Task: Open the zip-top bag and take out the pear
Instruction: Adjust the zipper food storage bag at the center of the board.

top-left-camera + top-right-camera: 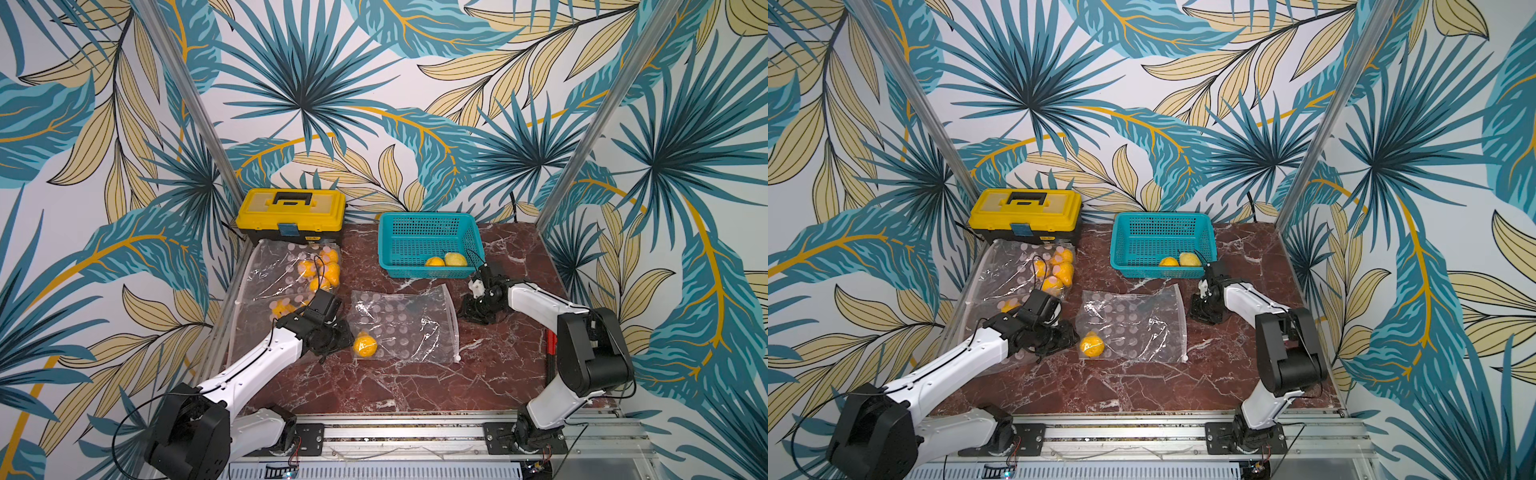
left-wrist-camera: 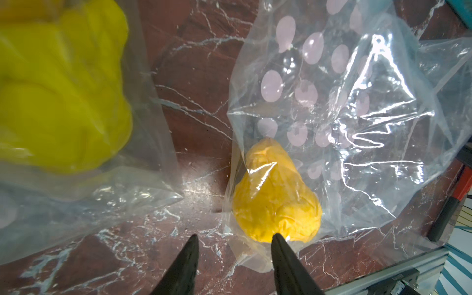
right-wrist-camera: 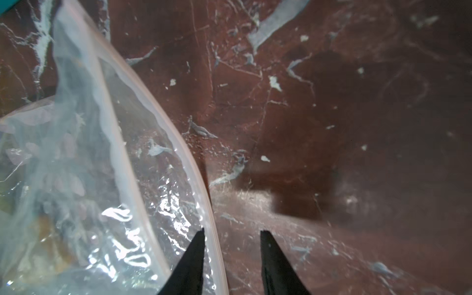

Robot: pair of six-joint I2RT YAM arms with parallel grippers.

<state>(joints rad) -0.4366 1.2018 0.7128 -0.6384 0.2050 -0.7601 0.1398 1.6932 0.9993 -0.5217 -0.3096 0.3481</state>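
We found our left gripper (image 2: 235,235) half open and empty beside the bagged pear (image 2: 275,196), our right gripper (image 3: 233,230) half open, holding nothing, astride the rim of the zip-top bag (image 3: 76,178).

Bare bench (image 1: 395,386) lies open in front of the zip-top bag (image 1: 409,328) — and in a strip between it and the basket (image 1: 415,241). On the left, a fuller bag (image 1: 278,270) (toolbox (image 1: 291,210) behind it) crowds the left pincer (image 2: 235,236).
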